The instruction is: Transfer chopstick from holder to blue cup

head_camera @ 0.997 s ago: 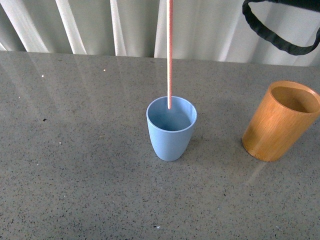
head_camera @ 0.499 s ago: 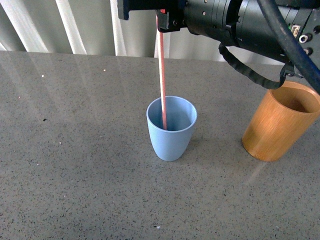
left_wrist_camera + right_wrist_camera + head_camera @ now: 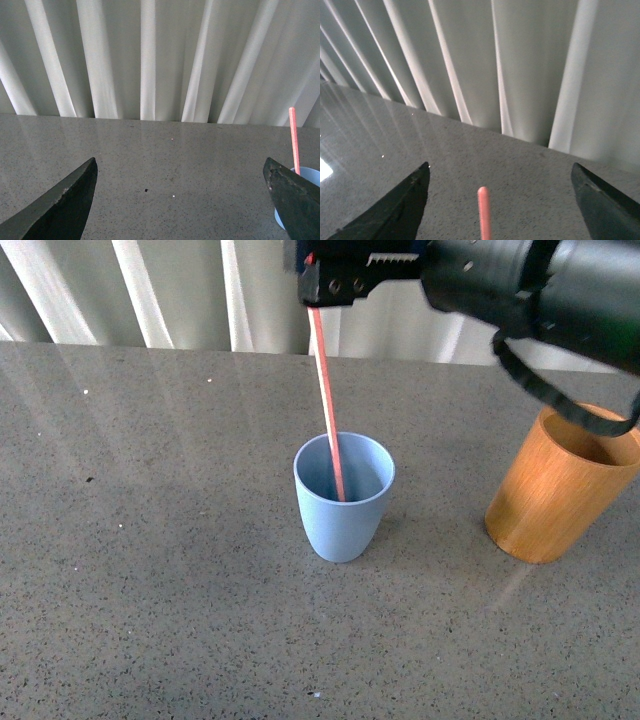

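Chopstick point(image 3: 329, 415): pink-red, lower end inside the blue cup point(image 3: 343, 510), shaft leaning slightly, top tipped toward the left in the front view, reaching up to the right pincer point(image 3: 318, 282). Blue cup upright near the middle of the grey speckled desk point(image 3: 150, 590). Holder point(image 3: 560, 485): orange-brown wooden cylinder, upright on the desk, well apart from the cup on its right side.

Right arm: black, entering from the upper right in the front view, stretched roughly level above the desk, pincer directly over the cup. Right wrist view: both pincer fingers point(image 3: 400, 210) spread wide at the picture's sides, rounded chopstick tip point(image 3: 484, 212) free in the gap, touching neither; pincer apart, no clamp on the stick.

Left wrist view: left pincer point(image 3: 182, 205) likewise apart, dark fingertips point(image 3: 62, 205) wide on either side, nothing between them; cup rim and chopstick top visible beside one finger. White pleated curtain point(image 3: 180, 290) behind the desk.
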`<state>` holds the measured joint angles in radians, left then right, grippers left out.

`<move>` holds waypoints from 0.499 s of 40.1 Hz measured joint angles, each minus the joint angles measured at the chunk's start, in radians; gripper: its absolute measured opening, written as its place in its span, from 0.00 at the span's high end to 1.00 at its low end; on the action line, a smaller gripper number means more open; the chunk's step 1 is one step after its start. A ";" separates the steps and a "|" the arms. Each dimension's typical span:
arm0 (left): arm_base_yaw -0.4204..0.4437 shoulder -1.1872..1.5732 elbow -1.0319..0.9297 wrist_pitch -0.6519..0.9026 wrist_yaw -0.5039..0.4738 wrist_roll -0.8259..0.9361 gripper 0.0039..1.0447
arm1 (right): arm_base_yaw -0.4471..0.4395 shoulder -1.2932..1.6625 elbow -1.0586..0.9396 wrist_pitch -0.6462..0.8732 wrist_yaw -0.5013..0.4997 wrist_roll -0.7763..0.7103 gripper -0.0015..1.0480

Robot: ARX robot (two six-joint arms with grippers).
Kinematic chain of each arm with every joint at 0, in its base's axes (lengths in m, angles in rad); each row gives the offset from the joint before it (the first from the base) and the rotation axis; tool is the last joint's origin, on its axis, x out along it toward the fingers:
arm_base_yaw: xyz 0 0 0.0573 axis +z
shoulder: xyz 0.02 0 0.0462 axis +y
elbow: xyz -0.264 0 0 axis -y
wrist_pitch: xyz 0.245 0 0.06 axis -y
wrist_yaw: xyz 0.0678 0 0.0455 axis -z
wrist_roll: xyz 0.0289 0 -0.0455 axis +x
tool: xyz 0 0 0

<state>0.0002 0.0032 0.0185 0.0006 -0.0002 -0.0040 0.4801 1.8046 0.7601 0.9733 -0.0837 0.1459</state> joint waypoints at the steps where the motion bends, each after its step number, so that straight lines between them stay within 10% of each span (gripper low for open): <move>1: 0.000 0.000 0.000 0.000 0.000 0.000 0.06 | -0.008 -0.031 -0.013 -0.011 0.012 -0.002 0.15; 20: 0.000 0.000 0.000 0.000 0.000 0.000 0.06 | -0.294 -0.882 -0.411 -0.750 0.557 -0.086 0.10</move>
<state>0.0002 0.0032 0.0185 0.0006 -0.0002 -0.0040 0.1860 0.9230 0.3489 0.2237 0.4732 0.0597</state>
